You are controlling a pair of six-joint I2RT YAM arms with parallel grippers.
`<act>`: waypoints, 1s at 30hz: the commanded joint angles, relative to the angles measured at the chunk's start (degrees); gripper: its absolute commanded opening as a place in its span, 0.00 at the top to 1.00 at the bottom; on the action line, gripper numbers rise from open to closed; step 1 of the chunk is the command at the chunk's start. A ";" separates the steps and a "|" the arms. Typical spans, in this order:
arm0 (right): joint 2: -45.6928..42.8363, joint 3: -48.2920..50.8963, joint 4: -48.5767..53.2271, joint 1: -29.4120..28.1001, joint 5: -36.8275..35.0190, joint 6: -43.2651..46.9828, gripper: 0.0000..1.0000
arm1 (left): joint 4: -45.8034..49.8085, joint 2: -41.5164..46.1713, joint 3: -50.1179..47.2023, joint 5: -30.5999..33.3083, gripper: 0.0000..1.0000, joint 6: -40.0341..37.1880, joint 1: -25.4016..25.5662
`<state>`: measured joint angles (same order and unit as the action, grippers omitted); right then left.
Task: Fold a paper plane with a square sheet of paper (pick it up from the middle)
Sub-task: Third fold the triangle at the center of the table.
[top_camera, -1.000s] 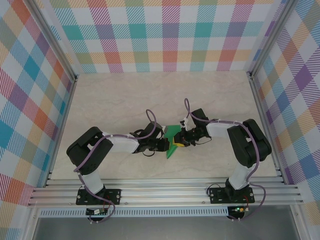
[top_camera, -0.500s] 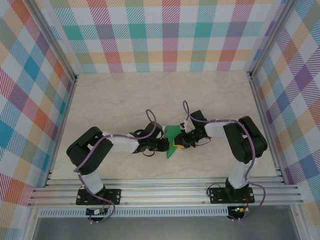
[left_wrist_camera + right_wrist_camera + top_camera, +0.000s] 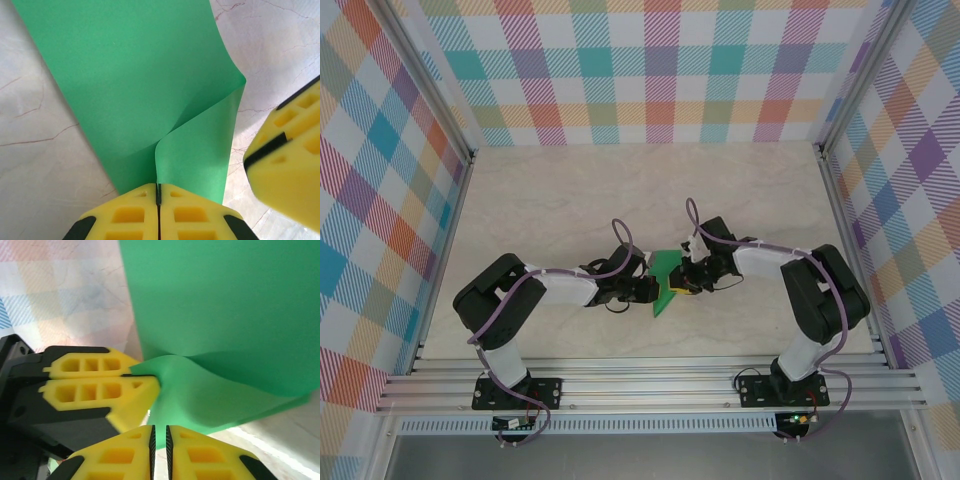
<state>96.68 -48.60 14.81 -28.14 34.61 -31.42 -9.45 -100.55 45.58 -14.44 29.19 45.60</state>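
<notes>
The green sheet of paper is sitting a little nearer the table's front edge than its back edge, about midway between the left and right edges, and both arms are reaching in to it from either side. The left gripper is pressing against the sheet's left side. In the left wrist view its yellow fingers are lying flat together, pinching the paper where a fold or curl is rising out of the sheet. From that pinch the paper is spreading away over the pale marbled tabletop as one broad smooth panel, with a second flap curving up and off to one side. The right gripper is meeting the sheet from the right, just beside the left gripper, so the two sets of fingers are almost touching across the paper. In the right wrist view its own yellow fingers are standing a narrow slit apart, and the lower edge of the sheet is coming down right at their tips. I cannot tell whether that edge is caught between them or only hanging in front. The same view is showing the left gripper's fingers clamping the paper at the bend. The sheet is looking bowed and partly doubled over rather than flat, with one narrow corner pointing toward the front edge. Purple cables are looping over both arms, and checked walls are standing along the left, right and back edges.
</notes>
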 commanded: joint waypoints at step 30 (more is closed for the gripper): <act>1.38 -3.26 1.15 2.43 -1.14 1.02 0.83 | 2.10 0.08 -1.23 1.08 0.94 -0.08 0.04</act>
<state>97.67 -51.44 17.15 -26.46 30.72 -31.68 -9.43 -100.53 45.56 -14.44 29.17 45.60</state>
